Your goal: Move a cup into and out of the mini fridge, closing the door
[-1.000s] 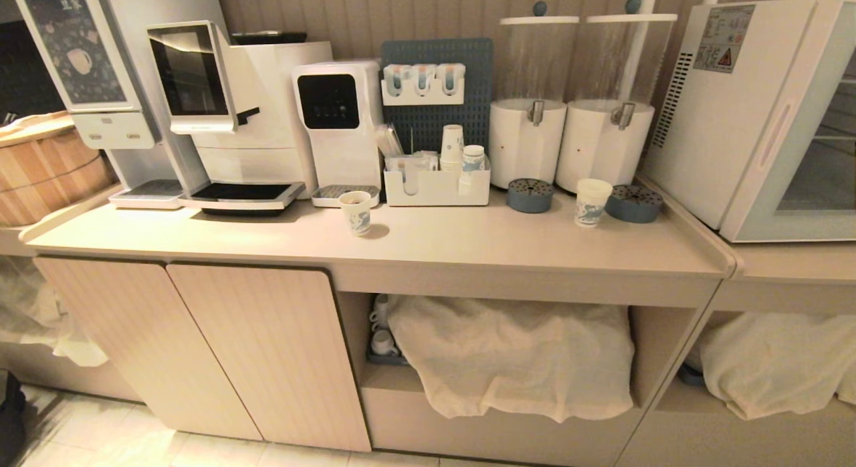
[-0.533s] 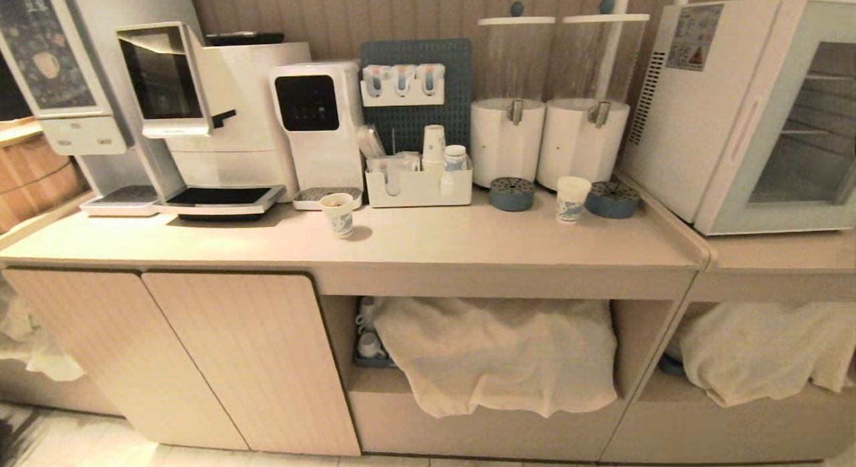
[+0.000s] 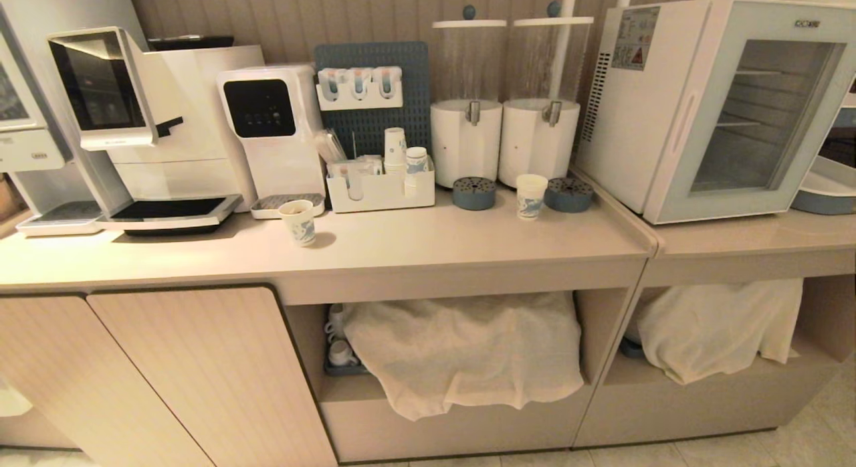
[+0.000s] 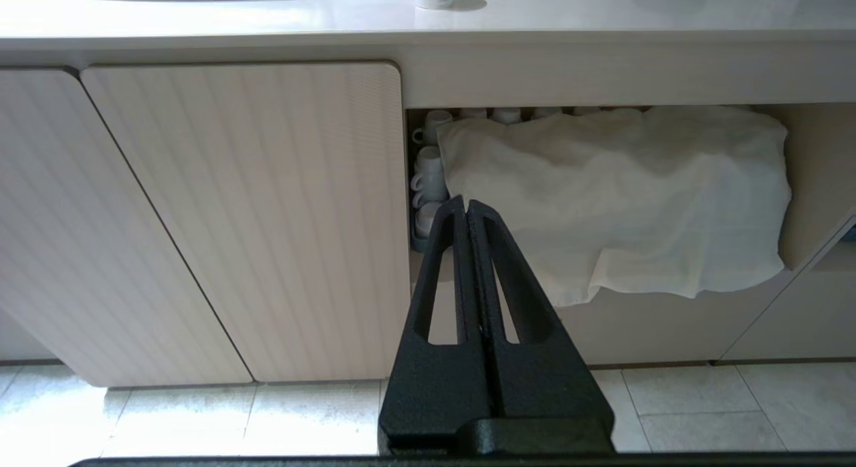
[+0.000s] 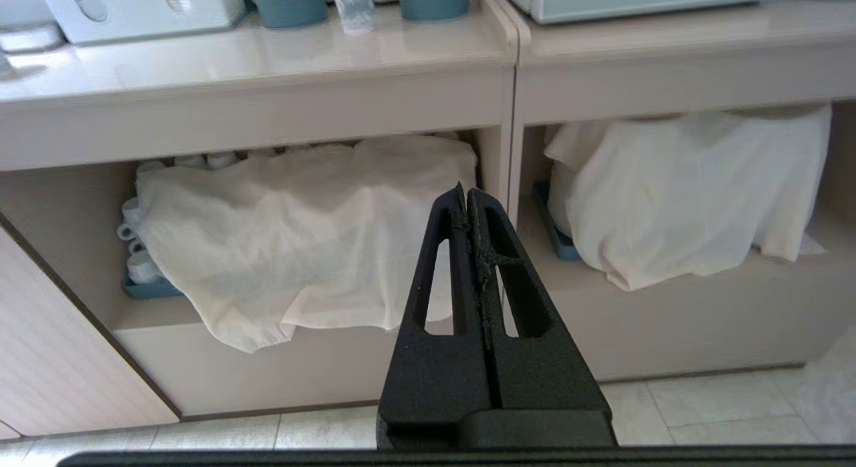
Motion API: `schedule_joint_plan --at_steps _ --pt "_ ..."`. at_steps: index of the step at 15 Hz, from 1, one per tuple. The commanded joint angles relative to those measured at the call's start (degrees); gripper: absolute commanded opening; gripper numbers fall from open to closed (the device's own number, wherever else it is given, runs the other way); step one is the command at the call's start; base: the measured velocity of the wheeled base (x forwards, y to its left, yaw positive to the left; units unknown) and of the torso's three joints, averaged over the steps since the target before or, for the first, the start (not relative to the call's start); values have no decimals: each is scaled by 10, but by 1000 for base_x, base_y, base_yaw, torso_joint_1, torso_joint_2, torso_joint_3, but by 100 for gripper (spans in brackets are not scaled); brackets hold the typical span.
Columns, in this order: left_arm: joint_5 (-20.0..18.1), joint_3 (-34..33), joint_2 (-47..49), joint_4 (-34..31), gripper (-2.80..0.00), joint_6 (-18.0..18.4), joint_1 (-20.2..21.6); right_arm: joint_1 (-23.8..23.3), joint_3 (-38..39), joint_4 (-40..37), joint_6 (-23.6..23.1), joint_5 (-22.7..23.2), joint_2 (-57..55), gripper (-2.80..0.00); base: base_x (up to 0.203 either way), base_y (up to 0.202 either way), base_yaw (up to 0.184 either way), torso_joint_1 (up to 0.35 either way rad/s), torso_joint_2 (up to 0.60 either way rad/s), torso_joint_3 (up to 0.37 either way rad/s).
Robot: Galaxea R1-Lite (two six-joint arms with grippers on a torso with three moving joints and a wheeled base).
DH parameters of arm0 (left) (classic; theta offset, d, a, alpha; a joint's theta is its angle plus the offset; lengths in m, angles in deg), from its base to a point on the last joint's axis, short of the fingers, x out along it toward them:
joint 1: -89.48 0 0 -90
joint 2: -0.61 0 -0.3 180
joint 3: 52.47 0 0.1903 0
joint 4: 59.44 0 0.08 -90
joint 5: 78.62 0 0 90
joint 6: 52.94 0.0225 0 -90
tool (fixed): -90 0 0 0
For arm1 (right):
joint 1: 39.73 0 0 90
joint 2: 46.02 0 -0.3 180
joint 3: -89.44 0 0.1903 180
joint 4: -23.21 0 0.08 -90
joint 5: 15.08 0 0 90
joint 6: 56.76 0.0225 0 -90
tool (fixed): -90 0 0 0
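On the counter [image 3: 428, 243] in the head view, and partly in the right wrist view: cup [image 3: 531, 196] near the drink dispensers [image 3: 501, 142], fridge [image 3: 702, 106] to their right, door [image 3: 756, 112] closed. Only in the wrist views: left tool [image 4: 466, 209] and right tool [image 5: 466, 196], pressed together, empty, before cloth-draped shelves [image 5: 301, 313].

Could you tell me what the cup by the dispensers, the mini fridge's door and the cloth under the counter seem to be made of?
The cup looks like thin matte paper: rolled rim, blue print on white. The door seems a smooth pale plastic frame around a glass window, since the wire shelves show through it. The cloth looks like soft white woven fabric, draping in loose folds; the exact fibre cannot be told.
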Motion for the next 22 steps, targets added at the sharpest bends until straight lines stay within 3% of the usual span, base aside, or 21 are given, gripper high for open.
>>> schedule_joint_plan --at_steps 1,10,17,22 --pt "0 0 1 -1 -280 0 0 0 0 0 0 0 0 -280 0 0 0 106 -300 -140" --pt "0 0 1 -1 -280 0 0 0 0 1 -1 0 0 -280 -1 -1 7 81 -164 -81" --pt "0 0 1 0 -280 0 0 0 1 0 0 0 0 -280 1 -18 164 41 -83 -39" --pt "0 0 1 0 -280 -1 0 0 1 0 0 0 0 -280 1 -3 35 1 0 0"
